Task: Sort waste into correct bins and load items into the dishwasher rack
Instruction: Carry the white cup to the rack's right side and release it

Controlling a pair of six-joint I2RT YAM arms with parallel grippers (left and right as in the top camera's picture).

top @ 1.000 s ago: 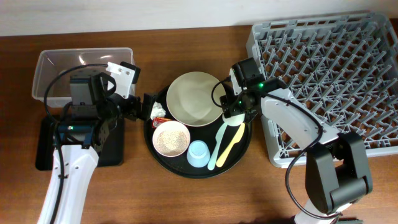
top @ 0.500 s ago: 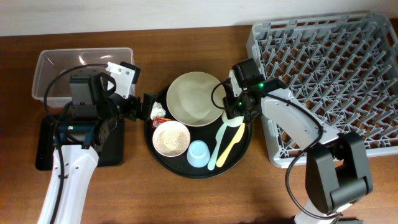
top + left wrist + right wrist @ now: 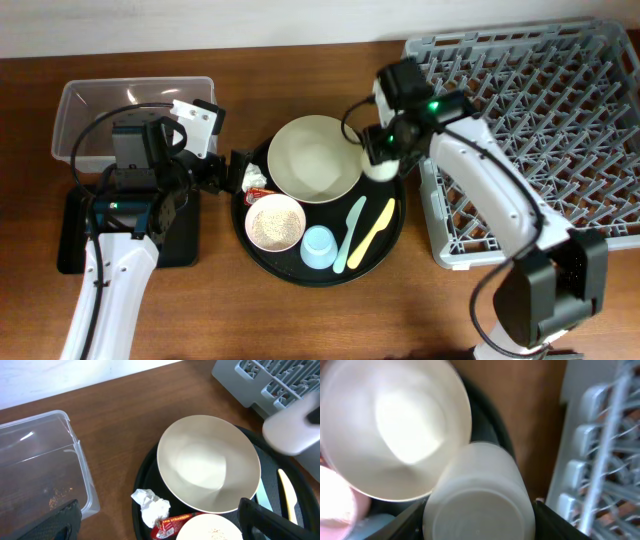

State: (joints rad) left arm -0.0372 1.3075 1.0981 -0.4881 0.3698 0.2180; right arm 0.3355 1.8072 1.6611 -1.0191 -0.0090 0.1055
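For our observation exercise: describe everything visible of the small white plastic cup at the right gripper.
The small white plastic cup is plain, smooth and round, blurred in both wrist views. The right gripper's dark fingers clamp it from both sides, its closed round end facing the wrist camera. It is at the round black tray's right edge, beside the large cream plate.

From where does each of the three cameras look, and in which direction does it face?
Overhead: above the table, facing straight down; shows both arms, the plate and the rack.
Left wrist: on the left arm, looking forward and down at the tub and plate; the open left claw frames the bottom corners.
Right wrist: on the right arm, looking along the right claw, which grips a white cup beside the rack.
Shared: plate and cup show in all three.
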